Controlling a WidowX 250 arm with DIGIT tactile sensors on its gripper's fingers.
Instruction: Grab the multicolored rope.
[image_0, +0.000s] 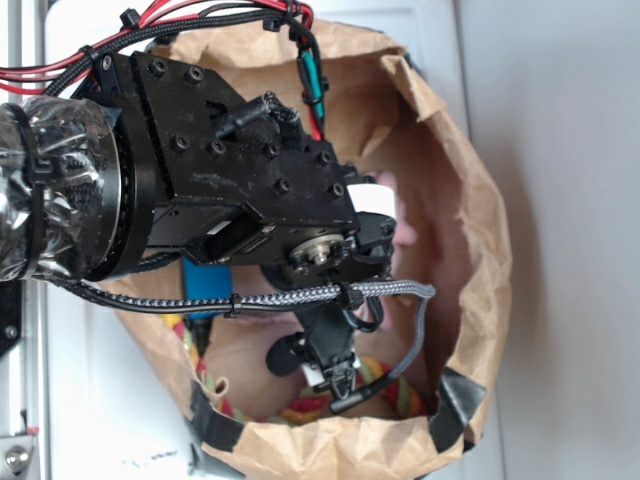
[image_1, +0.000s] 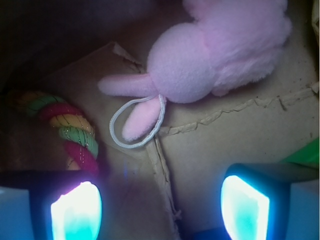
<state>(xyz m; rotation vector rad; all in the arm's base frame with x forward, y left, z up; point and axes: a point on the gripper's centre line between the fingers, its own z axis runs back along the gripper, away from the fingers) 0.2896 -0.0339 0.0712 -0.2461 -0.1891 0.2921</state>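
The gripper (image_1: 160, 202) hung inside the paper bag (image_0: 480, 220), jaws apart and holding nothing. The multicolored rope (image_1: 70, 135) lay just beyond the left jaw, a pink plush rabbit (image_1: 210, 55) farther ahead.

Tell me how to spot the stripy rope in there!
Look inside the brown paper bag. On its floor, left of the pink plush bunny in the wrist view, lies the multicolored rope. It is a thick twist of red, yellow and green strands, while the bunny is fuzzy and all pink.
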